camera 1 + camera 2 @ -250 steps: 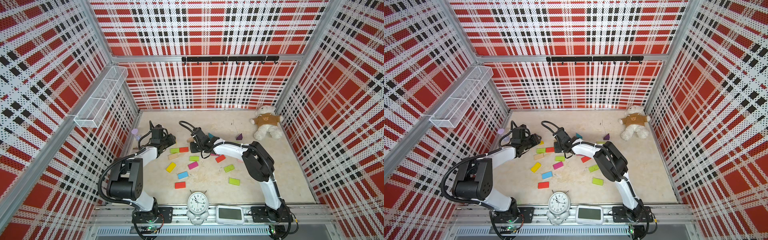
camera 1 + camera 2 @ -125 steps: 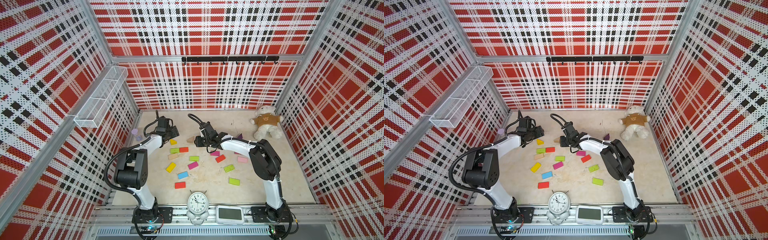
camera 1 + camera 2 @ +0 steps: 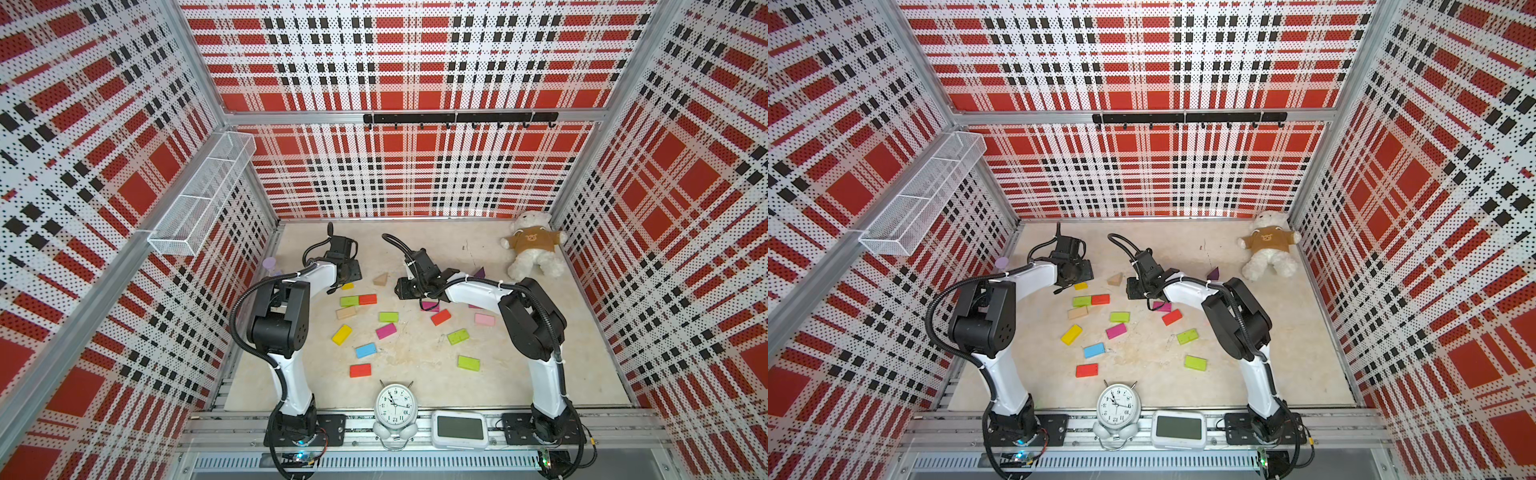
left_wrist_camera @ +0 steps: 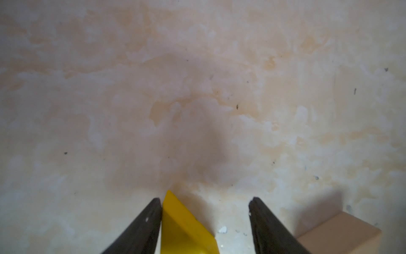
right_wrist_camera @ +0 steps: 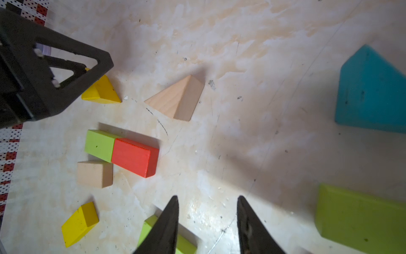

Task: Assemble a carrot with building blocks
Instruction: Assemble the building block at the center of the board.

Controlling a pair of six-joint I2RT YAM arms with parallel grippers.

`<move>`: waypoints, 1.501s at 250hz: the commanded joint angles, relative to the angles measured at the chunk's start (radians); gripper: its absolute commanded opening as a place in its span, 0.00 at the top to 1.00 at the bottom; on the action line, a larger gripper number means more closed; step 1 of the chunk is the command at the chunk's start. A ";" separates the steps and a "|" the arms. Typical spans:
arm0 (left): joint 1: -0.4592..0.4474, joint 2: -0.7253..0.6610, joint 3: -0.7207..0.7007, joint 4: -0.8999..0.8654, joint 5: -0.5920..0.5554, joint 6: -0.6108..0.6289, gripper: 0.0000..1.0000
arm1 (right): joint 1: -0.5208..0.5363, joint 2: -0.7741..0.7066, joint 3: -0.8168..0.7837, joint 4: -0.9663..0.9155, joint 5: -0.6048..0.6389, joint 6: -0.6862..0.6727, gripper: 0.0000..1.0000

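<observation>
Beige tabletop (image 3: 415,357), building blocks (image 3: 386,331) mostly scattered, only lime block (image 3: 349,301) and red block (image 3: 368,299) butted together, so I judge the carrot barely begun; left gripper (image 4: 204,199) spread, yellow wedge (image 4: 182,224) seemingly against one finger; right gripper (image 5: 207,198) spread, empty.

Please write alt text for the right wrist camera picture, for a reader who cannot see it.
The right gripper, jaws open and empty, hangs above a pale table scattered with painted blocks. Among them lie a tan wedge and a lime block touching a red block end to end; the left gripper stands over a yellow wedge.
</observation>
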 commanded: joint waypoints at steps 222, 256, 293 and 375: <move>0.014 -0.060 -0.097 -0.007 -0.040 -0.019 0.61 | 0.002 -0.013 0.001 0.057 -0.034 0.047 0.58; 0.019 -0.074 -0.108 -0.006 -0.032 -0.021 0.61 | 0.002 -0.012 -0.001 0.063 -0.041 0.053 0.58; 0.020 -0.085 -0.114 -0.003 -0.023 -0.023 0.61 | 0.002 -0.012 -0.005 0.069 -0.047 0.056 0.58; 0.021 -0.088 -0.114 -0.003 -0.017 -0.029 0.62 | 0.002 -0.015 -0.006 0.073 -0.051 0.060 0.58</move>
